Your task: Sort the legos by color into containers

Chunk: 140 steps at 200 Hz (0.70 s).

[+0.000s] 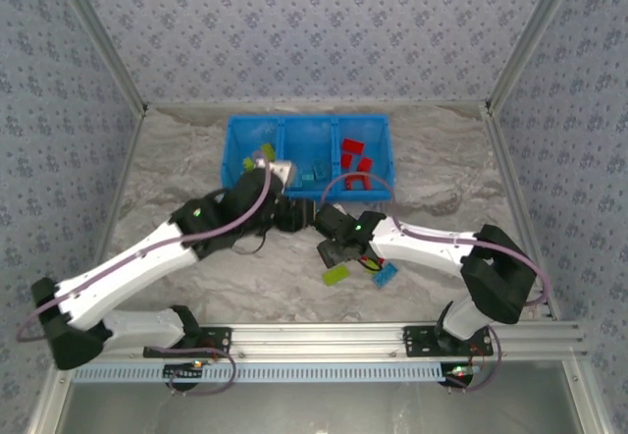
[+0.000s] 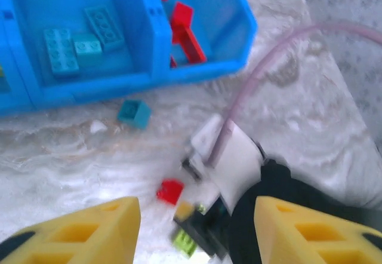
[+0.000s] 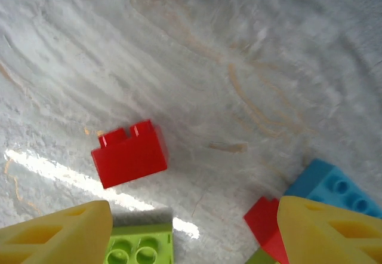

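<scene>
My right gripper [image 3: 194, 216], jaws apart and empty, hangs above a red lego [image 3: 130, 153] lying loose near the front wall of the bin [image 1: 299, 139]. My left gripper [image 2: 196, 216] is likewise spread, gripping nothing.

Overhead rear view; wrist views, only the right one close over red lego [image 3: 128, 153]

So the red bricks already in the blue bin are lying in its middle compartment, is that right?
Not quite. The red bricks lie in the right-hand compartment of the blue bin; the middle one holds the light blue bricks. The top external view shows it.
</scene>
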Each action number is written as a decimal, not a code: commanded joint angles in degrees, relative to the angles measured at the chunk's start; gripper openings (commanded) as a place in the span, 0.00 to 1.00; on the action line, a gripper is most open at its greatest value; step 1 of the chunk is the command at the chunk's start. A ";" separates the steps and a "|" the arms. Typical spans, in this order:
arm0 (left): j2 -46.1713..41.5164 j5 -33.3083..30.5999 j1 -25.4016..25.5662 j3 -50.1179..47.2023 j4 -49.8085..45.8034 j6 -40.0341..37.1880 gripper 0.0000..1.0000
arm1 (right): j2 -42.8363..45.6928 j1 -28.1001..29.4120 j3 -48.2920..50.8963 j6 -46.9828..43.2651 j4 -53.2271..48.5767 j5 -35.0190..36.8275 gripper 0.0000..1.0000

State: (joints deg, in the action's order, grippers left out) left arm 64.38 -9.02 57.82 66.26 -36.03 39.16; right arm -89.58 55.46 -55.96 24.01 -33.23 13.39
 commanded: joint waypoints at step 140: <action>-11.53 -23.78 33.41 -16.53 -0.48 7.38 0.57 | -11.23 -2.59 -4.47 -3.35 5.30 -4.86 0.40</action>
State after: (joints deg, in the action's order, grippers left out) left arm 52.23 -29.67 90.19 49.87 -38.79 45.08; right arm -100.95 53.10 -60.23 20.08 -28.32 8.14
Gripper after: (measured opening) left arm 0.573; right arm 0.418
